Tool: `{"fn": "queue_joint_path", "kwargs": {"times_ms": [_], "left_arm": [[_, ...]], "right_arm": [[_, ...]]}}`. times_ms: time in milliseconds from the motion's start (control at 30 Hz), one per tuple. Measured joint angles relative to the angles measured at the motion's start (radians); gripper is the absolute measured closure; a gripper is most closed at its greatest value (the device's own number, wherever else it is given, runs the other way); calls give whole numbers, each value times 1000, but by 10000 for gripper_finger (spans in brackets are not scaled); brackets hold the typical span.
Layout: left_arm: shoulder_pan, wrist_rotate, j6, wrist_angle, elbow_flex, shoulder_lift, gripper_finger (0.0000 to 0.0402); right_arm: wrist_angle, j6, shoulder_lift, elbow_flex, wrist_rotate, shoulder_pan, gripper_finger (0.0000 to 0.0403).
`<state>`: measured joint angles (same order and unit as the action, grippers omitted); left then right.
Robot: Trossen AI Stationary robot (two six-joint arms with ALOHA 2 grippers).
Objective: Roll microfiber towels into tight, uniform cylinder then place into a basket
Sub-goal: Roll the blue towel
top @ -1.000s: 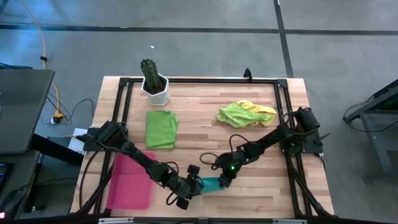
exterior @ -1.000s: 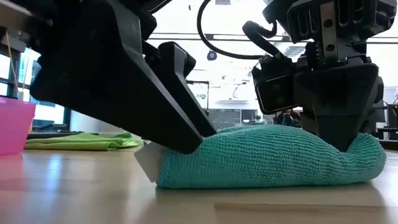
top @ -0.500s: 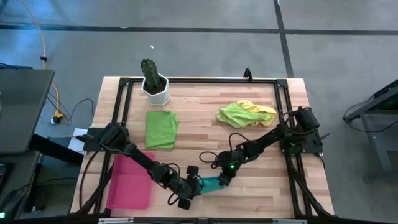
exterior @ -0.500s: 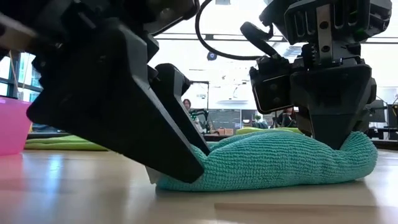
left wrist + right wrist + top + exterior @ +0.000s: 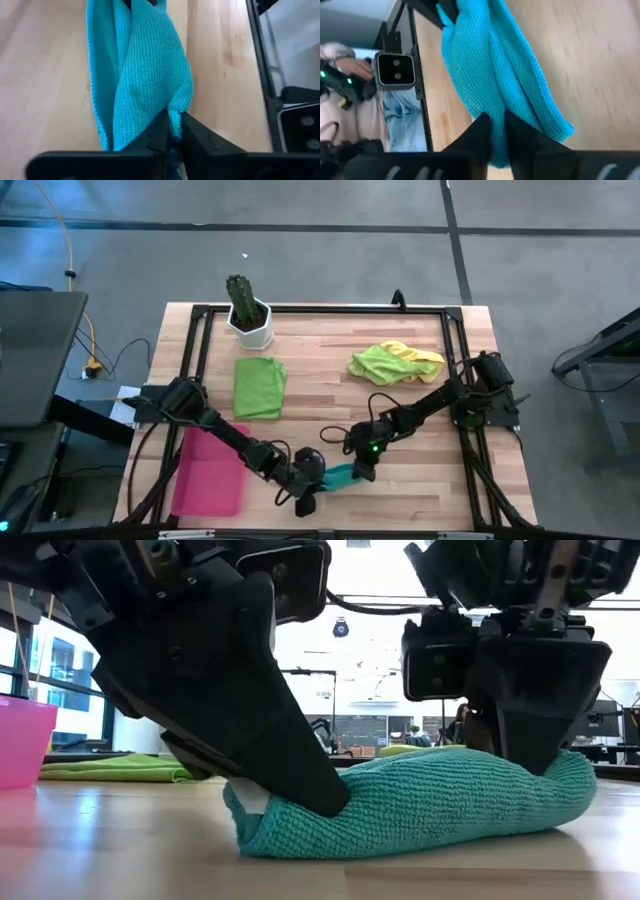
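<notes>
A teal towel (image 5: 340, 476) lies as a loose roll on the wooden table near its front edge, also seen in the low view (image 5: 440, 805). My left gripper (image 5: 312, 482) is shut on its left end, and my right gripper (image 5: 360, 470) is shut on its right end. A green towel (image 5: 260, 387) lies flat at the middle left. A lime green towel (image 5: 380, 363) lies bunched on a yellow one (image 5: 425, 358) at the far right. The pink basket (image 5: 208, 472) sits at the near left. My left gripper pinches a bunched bit of the teal towel's left end (image 5: 173, 111) between its two fingers, slanting down from the table's left. The towel rests on the table. My right gripper pinches a fold at the towel's right end (image 5: 496, 111) between its two fingers (image 5: 481, 127), slanting down from the right; the towel's top dents under them (image 5: 520, 765).
A white pot with a cactus (image 5: 248, 315) stands at the far left. A black frame (image 5: 320, 308) runs round the tabletop. Bare wood lies between the towels in the middle of the table.
My left gripper has rolled about its own axis, sunk slightly and shut on the towel's left end, which now curls up off the table. My right gripper has rolled a little in place, and the towel's right end has stayed put.
</notes>
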<state>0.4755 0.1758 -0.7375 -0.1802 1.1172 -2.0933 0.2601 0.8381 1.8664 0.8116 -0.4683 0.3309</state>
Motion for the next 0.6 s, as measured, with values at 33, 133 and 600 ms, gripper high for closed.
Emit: {"fn": "queue_joint_path", "kwargs": {"times_ms": [33, 133, 600], "left_arm": [[0, -5, -17, -1, 0, 0, 388], [0, -33, -71, -9, -1, 0, 391], [1, -116, -224, -12, -2, 0, 387]], "right_arm": [[-1, -33, 0, 0, 0, 0, 340], [-2, -140, -5, 0, 0, 0, 313], [1, -898, -167, -2, 86, 29, 279]]}}
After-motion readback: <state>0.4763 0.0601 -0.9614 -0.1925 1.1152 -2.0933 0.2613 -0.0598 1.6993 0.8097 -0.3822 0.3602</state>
